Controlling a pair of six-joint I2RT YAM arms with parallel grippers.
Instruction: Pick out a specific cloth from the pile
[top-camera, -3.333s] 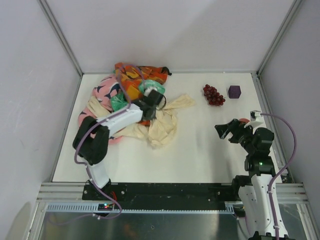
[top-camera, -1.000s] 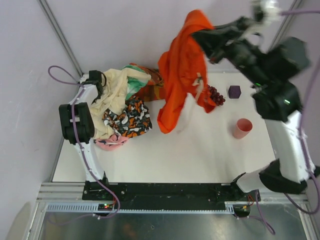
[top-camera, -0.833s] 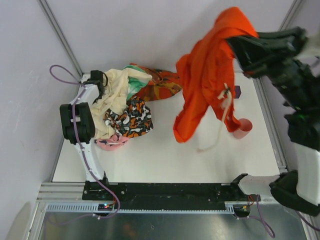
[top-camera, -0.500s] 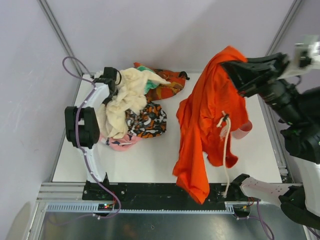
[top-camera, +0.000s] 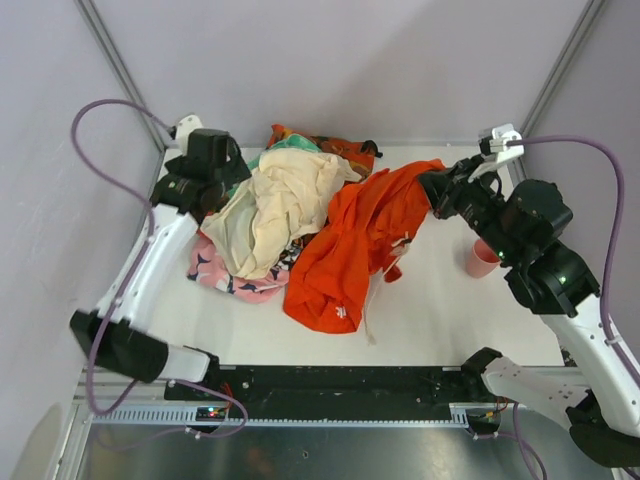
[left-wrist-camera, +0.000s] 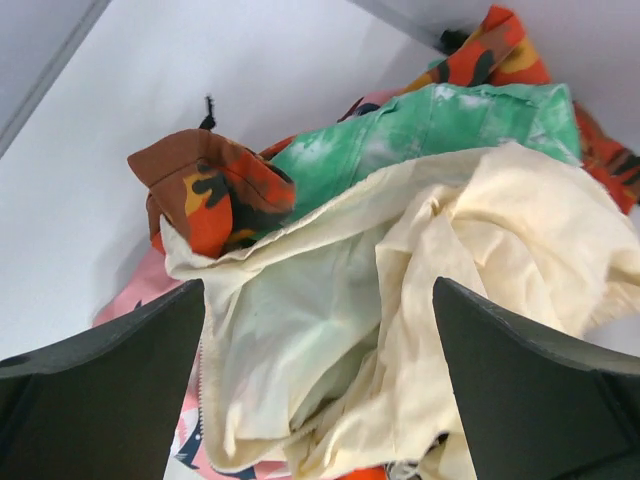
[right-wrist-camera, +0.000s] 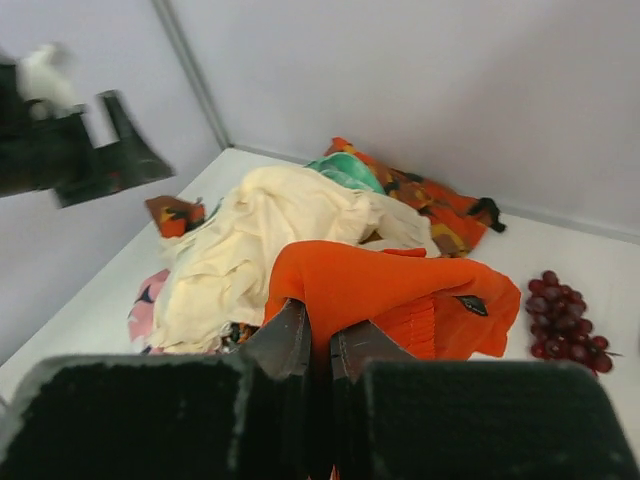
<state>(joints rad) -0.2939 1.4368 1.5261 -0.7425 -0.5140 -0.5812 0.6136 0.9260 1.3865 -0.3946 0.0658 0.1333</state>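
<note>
The cloth (top-camera: 355, 235), plain bright orange-red, lies draped on the table just right of the pile (top-camera: 272, 212), its upper right corner lifted. My right gripper (top-camera: 432, 190) is shut on that corner; in the right wrist view the fingers (right-wrist-camera: 318, 325) pinch a fold of the cloth (right-wrist-camera: 400, 280). A thin cream cord (top-camera: 368, 318) trails from its lower edge. My left gripper (top-camera: 222, 185) hovers over the pile's left rear, open, nothing between its fingers (left-wrist-camera: 318, 390). Below it lies the cream cloth (left-wrist-camera: 470, 250) over teal fabric (left-wrist-camera: 440, 125).
A pink cup (top-camera: 482, 258) stands at the right, partly behind my right arm. Dark red grapes (right-wrist-camera: 565, 325) lie at the back, right of centre. A pink-and-navy cloth (top-camera: 215, 272) sticks out at the pile's front left. Metal frame posts and walls bound the table.
My right arm brought the orange-red cloth down from hanging high to lying beside the pile. My left gripper opened, let the cream cloth drop onto the pile, and drew back.
</note>
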